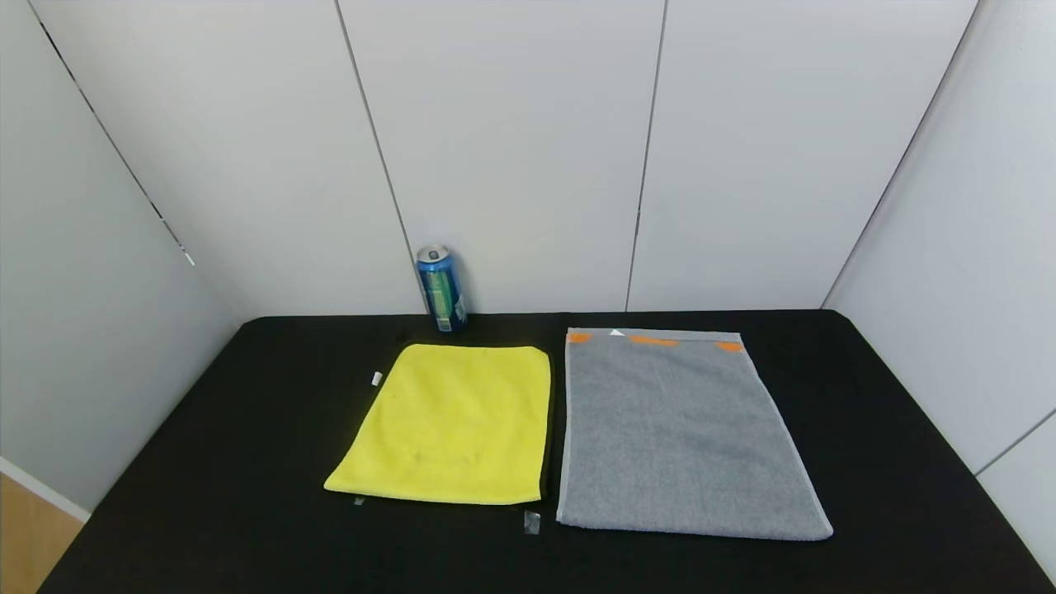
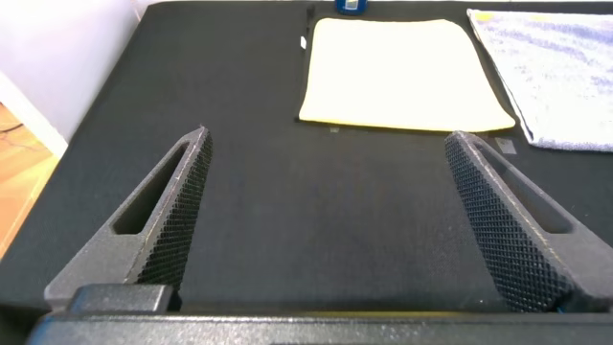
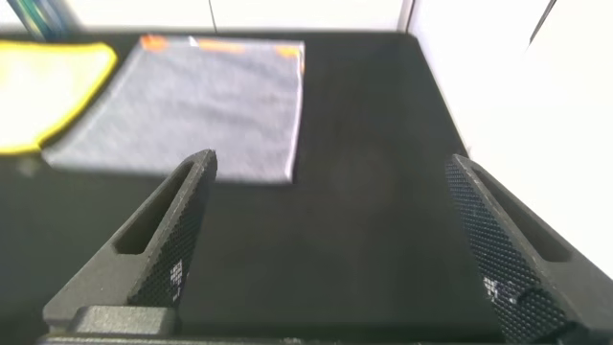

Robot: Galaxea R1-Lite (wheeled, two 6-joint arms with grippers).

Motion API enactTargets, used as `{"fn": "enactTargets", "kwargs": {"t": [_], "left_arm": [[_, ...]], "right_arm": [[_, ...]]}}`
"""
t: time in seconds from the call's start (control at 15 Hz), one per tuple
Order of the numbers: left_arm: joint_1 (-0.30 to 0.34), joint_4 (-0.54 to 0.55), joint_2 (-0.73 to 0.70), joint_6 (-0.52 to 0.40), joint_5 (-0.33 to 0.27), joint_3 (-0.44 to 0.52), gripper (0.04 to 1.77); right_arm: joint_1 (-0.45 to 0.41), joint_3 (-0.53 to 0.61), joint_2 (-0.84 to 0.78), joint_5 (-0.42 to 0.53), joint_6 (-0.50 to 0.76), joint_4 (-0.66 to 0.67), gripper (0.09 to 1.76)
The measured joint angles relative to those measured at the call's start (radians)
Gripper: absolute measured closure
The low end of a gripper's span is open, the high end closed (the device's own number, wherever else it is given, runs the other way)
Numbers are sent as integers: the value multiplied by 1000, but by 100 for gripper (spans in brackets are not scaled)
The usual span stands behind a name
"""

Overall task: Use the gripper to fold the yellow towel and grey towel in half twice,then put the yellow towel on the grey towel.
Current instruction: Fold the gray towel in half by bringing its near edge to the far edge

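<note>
The head view shows the black worktop (image 1: 247,462) with the yellow towel (image 1: 450,425) lying flat and unfolded at centre-left and the grey towel (image 1: 681,433) flat just beside it on the right, a narrow dark strip between them. The grey towel's orange patches and white tag sit along its far short edge. A blue can (image 1: 441,289) stands upright at the back wall, just behind the yellow towel. Small bits of clear tape (image 1: 531,521) lie near the towels' front edges. Neither arm appears in this view.

Only the wrist views show the grippers. The left gripper (image 2: 326,230) hovers over bare worktop near the yellow towel's (image 2: 402,72) front edge, fingers spread wide and holding nothing. The right gripper (image 3: 330,240) hangs over bare worktop beside the grey towel (image 3: 192,105), fingers likewise wide apart and empty.
</note>
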Motion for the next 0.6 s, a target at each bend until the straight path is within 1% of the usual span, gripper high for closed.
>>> {"fn": "enactTargets", "kwargs": {"t": [0.13,0.27,0.4,0.53,0.6], "left_arm": [[0,0,0,4,-3,-5,9],[0,22,0,-4,-33,-51,9],[0,88,1,-6,-103,-129,9],[0,163,13,-7,-188,-222,9],[0,181,31,-7,-225,-267,9]], "right_arm": [[0,-58,10,9,28,16,14],[1,-112,42,10,31,14,14],[3,-178,91,15,31,7,14],[13,-253,162,28,33,-1,14],[20,-284,204,30,34,-14,14]]}}
